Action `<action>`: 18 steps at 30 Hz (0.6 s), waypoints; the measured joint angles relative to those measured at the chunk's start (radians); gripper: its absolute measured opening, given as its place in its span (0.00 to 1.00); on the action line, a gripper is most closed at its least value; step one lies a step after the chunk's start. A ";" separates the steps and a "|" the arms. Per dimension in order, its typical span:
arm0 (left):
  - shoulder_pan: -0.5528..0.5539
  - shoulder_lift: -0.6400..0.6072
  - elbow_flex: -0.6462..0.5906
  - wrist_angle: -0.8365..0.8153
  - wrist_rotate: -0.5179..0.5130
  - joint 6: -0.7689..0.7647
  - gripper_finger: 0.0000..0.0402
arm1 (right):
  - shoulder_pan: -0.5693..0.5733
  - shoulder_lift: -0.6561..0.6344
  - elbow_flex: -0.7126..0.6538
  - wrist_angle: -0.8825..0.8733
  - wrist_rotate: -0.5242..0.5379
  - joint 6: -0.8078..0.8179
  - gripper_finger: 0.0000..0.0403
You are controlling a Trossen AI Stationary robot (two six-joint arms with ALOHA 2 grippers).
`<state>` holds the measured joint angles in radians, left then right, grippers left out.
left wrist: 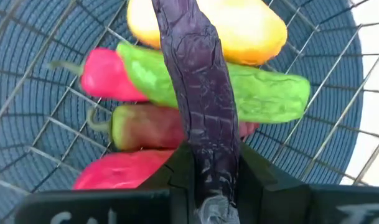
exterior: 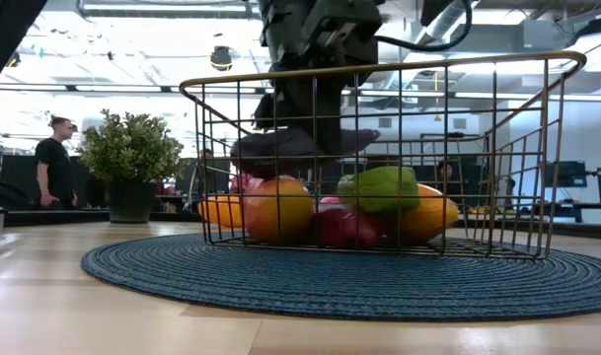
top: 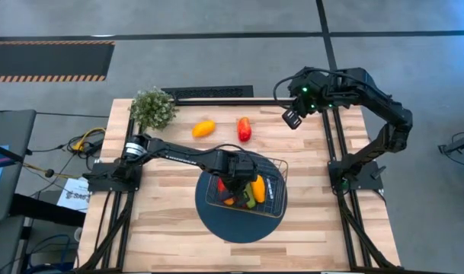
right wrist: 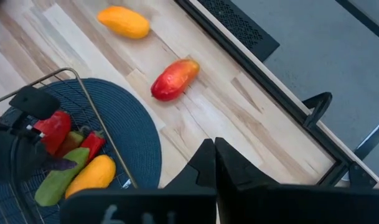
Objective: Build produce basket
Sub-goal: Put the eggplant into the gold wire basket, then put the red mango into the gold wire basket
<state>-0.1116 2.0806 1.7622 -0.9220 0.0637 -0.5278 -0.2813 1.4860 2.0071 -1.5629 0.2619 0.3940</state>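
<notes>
The tabletop [top: 171, 228] carried a round dark-blue mat [top: 216, 224] near its front edge, about the middle, and the basket [top: 276, 171] stood on this mat. The task looked more than half done: the basket already held several pieces of produce, among them a green pepper [exterior: 384, 185], a yellow one [left wrist: 239, 25], an orange one [exterior: 277, 207] and some red ones [left wrist: 102, 74]. The left tool [top: 233, 176] hung over the basket, closed on a dark purple vegetable [left wrist: 198, 93] that hung just above the pile, not yet released. Two pieces were left outside, both on bare wood near the back edge: an orange mango [top: 204, 129] and a red mango [top: 244, 129], lying near each other but apart. A potted plant [top: 152, 108] stood at the back left corner, near the orange mango, so an approach there should probably come from the front. The right tool [top: 292, 119] waited in the air near the back right corner, its fingers shut and empty. Inside the basket the room was getting small, and its wire rim stood high around the pile; I think the last pieces need to be lowered from above. The front left part of the tabletop was open.
</notes>
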 joint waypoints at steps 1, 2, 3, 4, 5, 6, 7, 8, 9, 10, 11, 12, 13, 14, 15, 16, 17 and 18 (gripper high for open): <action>0.001 0.001 0.000 0.006 0.000 0.000 0.11 | 0.000 0.000 0.000 0.002 0.000 0.000 0.02; 0.001 0.001 0.000 0.007 0.000 0.000 0.11 | 0.000 0.000 0.000 0.003 0.000 0.000 0.02; 0.002 0.001 0.000 0.006 0.000 0.000 0.11 | 0.000 0.000 0.000 0.003 -0.001 0.000 0.02; 0.004 0.001 0.000 0.007 0.003 0.000 0.11 | 0.000 0.000 0.000 0.003 -0.001 0.000 0.02; 0.004 0.001 0.000 0.008 0.004 0.001 0.11 | 0.000 0.000 0.000 0.004 -0.001 0.000 0.02; 0.004 0.001 0.000 0.008 0.005 0.009 0.11 | 0.000 0.000 0.000 0.003 -0.001 0.000 0.02; 0.005 0.001 0.000 0.009 0.005 0.017 0.11 | 0.000 0.000 0.000 0.002 -0.001 0.000 0.02; 0.005 0.001 0.000 0.010 0.003 0.024 0.11 | 0.000 0.000 0.000 0.002 -0.001 0.000 0.02; 0.004 0.001 0.000 0.010 0.001 0.031 0.12 | 0.000 0.000 0.000 0.002 -0.001 0.000 0.02; 0.004 0.001 0.000 0.012 -0.001 0.036 0.15 | 0.000 0.000 0.000 0.001 -0.001 0.000 0.02; 0.004 0.001 0.000 0.016 -0.005 0.037 0.20 | 0.000 0.000 0.000 0.001 -0.001 0.000 0.02; 0.004 0.001 0.000 0.018 -0.009 0.037 0.24 | 0.000 0.000 0.000 0.001 -0.002 -0.001 0.02; 0.004 0.001 0.000 0.018 -0.011 0.037 0.29 | 0.000 0.000 0.000 0.001 -0.002 -0.001 0.02; 0.004 0.001 0.000 0.017 -0.011 0.037 0.34 | 0.000 0.000 0.000 0.001 -0.002 -0.002 0.02; 0.004 0.001 0.000 0.017 -0.011 0.037 0.38 | 0.000 0.000 0.000 0.001 -0.002 -0.003 0.02; 0.004 0.001 0.000 0.017 -0.011 0.037 0.42 | 0.000 0.000 0.000 0.001 -0.002 -0.003 0.02; 0.004 0.001 0.000 0.021 -0.011 0.037 0.45 | 0.000 0.000 0.000 0.001 -0.002 -0.005 0.02; 0.004 0.000 0.000 0.029 -0.011 0.038 0.47 | 0.000 0.000 0.000 0.001 -0.002 -0.007 0.02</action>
<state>-0.1074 2.0810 1.7622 -0.8934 0.0528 -0.4901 -0.2813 1.4860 2.0071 -1.5623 0.2604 0.3869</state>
